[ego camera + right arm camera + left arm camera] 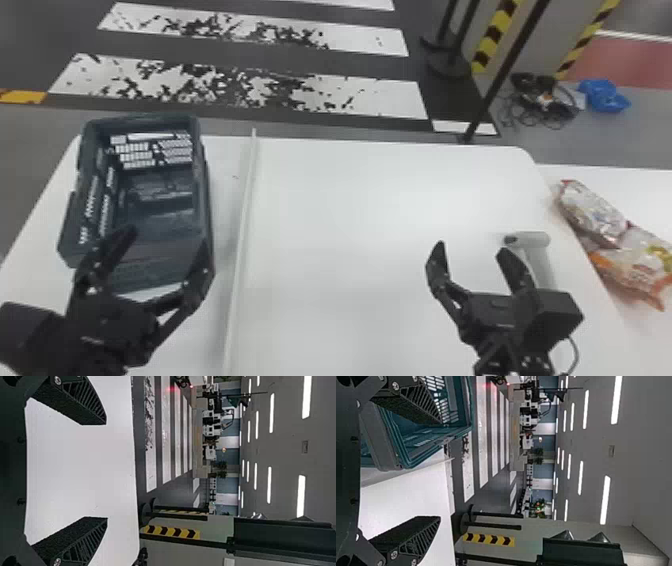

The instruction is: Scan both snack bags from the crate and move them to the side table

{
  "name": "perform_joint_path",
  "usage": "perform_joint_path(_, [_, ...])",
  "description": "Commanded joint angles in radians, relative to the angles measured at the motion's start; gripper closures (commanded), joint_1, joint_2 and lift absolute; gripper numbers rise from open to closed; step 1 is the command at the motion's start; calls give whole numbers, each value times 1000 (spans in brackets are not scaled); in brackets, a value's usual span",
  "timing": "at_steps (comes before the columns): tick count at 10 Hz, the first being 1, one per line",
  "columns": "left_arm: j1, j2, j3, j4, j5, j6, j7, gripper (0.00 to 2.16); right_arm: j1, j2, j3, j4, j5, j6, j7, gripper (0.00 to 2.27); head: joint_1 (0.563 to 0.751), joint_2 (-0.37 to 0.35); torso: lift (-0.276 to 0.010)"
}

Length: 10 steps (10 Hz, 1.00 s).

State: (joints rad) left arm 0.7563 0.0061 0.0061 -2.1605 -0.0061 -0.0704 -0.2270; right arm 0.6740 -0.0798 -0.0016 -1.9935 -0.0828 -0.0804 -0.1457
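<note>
Snack bags [592, 210]: together on side bench [645, 195] | left pincer [168, 237]: open, at crate [202, 200] | right pincer [471, 247]: open, empty | handling: probably light, soft, slippery film, crushable contents | hold: if regripping, gently across plump middle, off sealed ends

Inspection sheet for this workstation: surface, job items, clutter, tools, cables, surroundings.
Surface: white table, with a raised strip running between crate side and scanner side.
Crate: on the table's left part.
Snack bags: two, lying against each other on the side table.
Scanner: lying beyond the right tool, near the table's right edge.
Table clutter: nothing seen.
Left tool: open, over the crate's near end.
Right tool: open, above the table.
Cables: one thin loop beside the right tool; a tangle on the floor.
Surroundings: blue item on the floor, black posts, white floor bars.
</note>
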Motion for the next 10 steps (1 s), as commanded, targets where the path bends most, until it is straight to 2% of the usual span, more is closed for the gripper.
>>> perform_joint_path(1, [0, 0, 0, 1, 0, 2, 0, 147, -1, 0, 0, 1, -2, 0, 0, 70, 695, -134, -75])
perform_joint_path(10, [-3, 0, 2, 8, 0, 2, 0, 147, -2, -2, -6, 4, -6, 6, 0, 76, 695, -137, -75])
